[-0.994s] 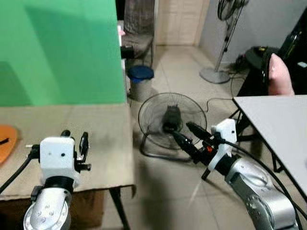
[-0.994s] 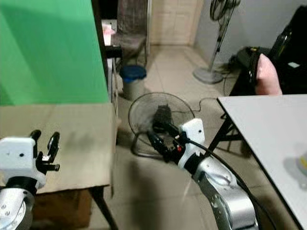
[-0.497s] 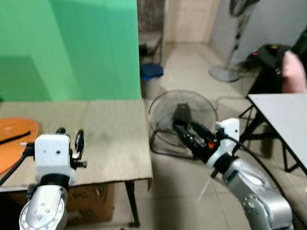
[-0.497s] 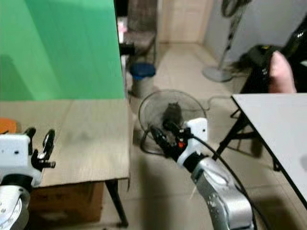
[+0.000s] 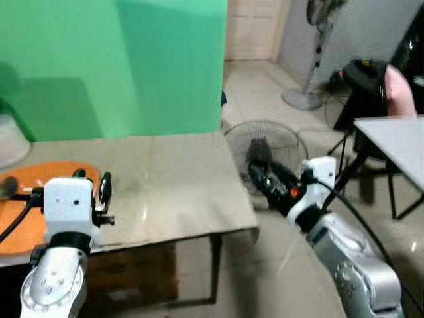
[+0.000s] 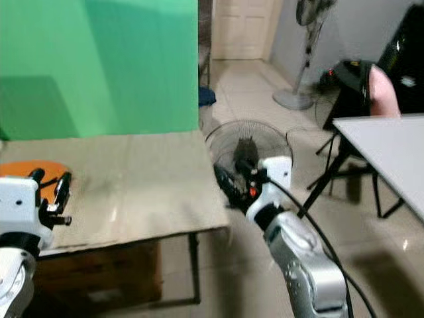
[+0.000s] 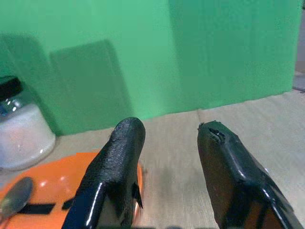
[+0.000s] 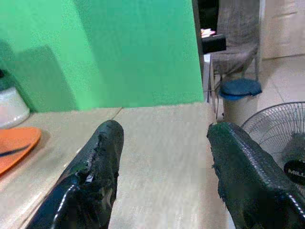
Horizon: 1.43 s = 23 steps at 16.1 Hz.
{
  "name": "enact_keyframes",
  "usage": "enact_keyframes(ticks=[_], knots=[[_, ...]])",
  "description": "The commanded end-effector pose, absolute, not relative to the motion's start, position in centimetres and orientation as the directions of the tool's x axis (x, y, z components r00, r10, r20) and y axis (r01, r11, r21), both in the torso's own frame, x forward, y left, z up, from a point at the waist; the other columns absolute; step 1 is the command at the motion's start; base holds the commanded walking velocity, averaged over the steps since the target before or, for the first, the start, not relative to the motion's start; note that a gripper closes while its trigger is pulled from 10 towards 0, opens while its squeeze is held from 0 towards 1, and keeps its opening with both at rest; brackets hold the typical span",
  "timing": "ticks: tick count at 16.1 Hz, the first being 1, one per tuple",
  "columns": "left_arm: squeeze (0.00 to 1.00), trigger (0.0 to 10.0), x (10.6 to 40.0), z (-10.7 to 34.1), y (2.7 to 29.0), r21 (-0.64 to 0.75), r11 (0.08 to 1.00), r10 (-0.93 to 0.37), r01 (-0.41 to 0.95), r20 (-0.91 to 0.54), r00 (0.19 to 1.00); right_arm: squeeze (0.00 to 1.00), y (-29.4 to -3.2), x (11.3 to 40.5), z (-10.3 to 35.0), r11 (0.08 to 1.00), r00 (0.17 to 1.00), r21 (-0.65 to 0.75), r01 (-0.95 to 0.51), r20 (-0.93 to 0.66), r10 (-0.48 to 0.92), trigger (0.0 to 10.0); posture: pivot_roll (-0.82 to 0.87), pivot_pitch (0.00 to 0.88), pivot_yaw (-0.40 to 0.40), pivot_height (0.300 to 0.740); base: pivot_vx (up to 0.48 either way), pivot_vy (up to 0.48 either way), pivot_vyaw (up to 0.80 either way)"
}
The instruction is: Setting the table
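A round orange plate [image 5: 26, 209] lies on the beige table [image 5: 179, 185] at its left end, with a black strip across it. A metal spoon [image 7: 16, 198] rests on the plate's edge. Behind it stands a white jar [image 7: 24, 138] with a black lid, against the green wall. My left gripper [image 5: 93, 177] hovers open and empty over the table, just right of the plate. Off the table's right end, my right gripper [image 5: 262, 171] is open and empty above the floor, in front of a floor fan.
A black floor fan [image 5: 265, 149] sits on the tiles beside the table's right edge. Right of it a white table [image 5: 397, 139] stands on black legs, a pink rounded shape [image 5: 399, 89] behind it. A pedestal fan [image 5: 308, 59] stands farther back, and a blue bin [image 8: 240, 88] near a chair.
The view has swung left: the table, the orange plate and the jar have come in and the white table has slid right. Both grippers stay open and empty.
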<state>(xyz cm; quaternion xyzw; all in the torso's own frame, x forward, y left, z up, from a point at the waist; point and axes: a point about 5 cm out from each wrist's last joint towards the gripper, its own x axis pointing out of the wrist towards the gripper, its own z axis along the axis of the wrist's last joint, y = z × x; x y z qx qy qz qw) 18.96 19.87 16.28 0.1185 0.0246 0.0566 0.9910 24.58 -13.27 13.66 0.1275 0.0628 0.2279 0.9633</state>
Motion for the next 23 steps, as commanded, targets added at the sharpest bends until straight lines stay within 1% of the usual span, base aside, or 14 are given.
enact_keyframes(ticks=[1, 6, 7, 12, 13, 16, 21, 23], knots=[[0.0, 10.0, 19.1, 16.3, 19.8, 0.24, 0.967, 0.099, -0.087, -0.038, 0.994, 0.0, -13.4, 24.7, 13.8, 0.87, 0.894, 0.279, -0.407, -0.077, 0.442, 10.0, -0.01, 0.0, 0.005, 0.74, 0.0, 0.48, 0.0], [0.0, 10.0, 19.3, 16.3, 20.0, 0.236, 0.968, 0.097, -0.086, -0.037, 0.995, 0.0, -13.0, 24.4, 13.7, 0.865, 0.889, 0.29, -0.409, -0.09, 0.45, 10.0, -0.01, 0.0, -0.002, 0.74, 0.0, 0.48, 0.0], [0.0, 10.0, 19.3, 16.2, 20.0, 0.21, 0.973, 0.104, -0.092, -0.047, 0.993, 0.0, -13.0, 24.4, 13.6, 0.863, 0.885, 0.291, -0.413, -0.095, 0.456, 10.0, -0.01, 0.0, -0.002, 0.74, 0.0, 0.442, 0.0], [0.0, 10.0, 18.9, 16.1, 20.2, 0.21, 0.97, 0.134, -0.119, -0.062, 0.989, 0.0, -12.6, 24.4, 13.6, 0.847, 0.864, 0.298, -0.439, -0.116, 0.489, 10.0, 0.0, 0.0, -0.007, 0.74, 0.0, 0.0, 0.0], [0.0, 10.0, 18.9, 16.2, 20.4, 0.186, 0.974, 0.146, -0.133, -0.059, 0.988, 0.0, -12.4, 24.4, 13.5, 0.835, 0.85, 0.3, -0.462, -0.12, 0.513, 10.0, 0.0, 0.0, -0.009, 0.74, 0.255, 0.0, 0.0], [0.0, 10.0, 18.9, 16.2, 20.7, 0.186, 0.974, 0.148, -0.133, -0.068, 0.987, 0.0, -12.0, 24.3, 13.4, 0.81, 0.814, 0.293, -0.507, -0.144, 0.562, 10.0, 0.0, 0.0, -0.009, 0.74, 0.284, 0.0, 0.0], [0.0, 10.0, 19.1, 16.0, 20.6, 0.18, 0.978, 0.119, -0.102, -0.082, 0.99, 0.0, -12.4, 24.3, 13.2, 0.819, 0.821, 0.295, -0.493, -0.155, 0.55, 10.0, 0.0, 0.0, -0.008, 0.74, 0.289, 0.0, 0.0], [0.0, 10.0, 19.1, 15.9, 20.6, 0.177, 0.979, 0.12, -0.103, -0.091, 0.989, 0.0, -12.4, 24.3, 13.4, 0.813, 0.821, 0.312, -0.492, -0.145, 0.553, 10.0, -0.01, 0.0, -0.006, 0.74, 0.285, 0.0, -0.74]])
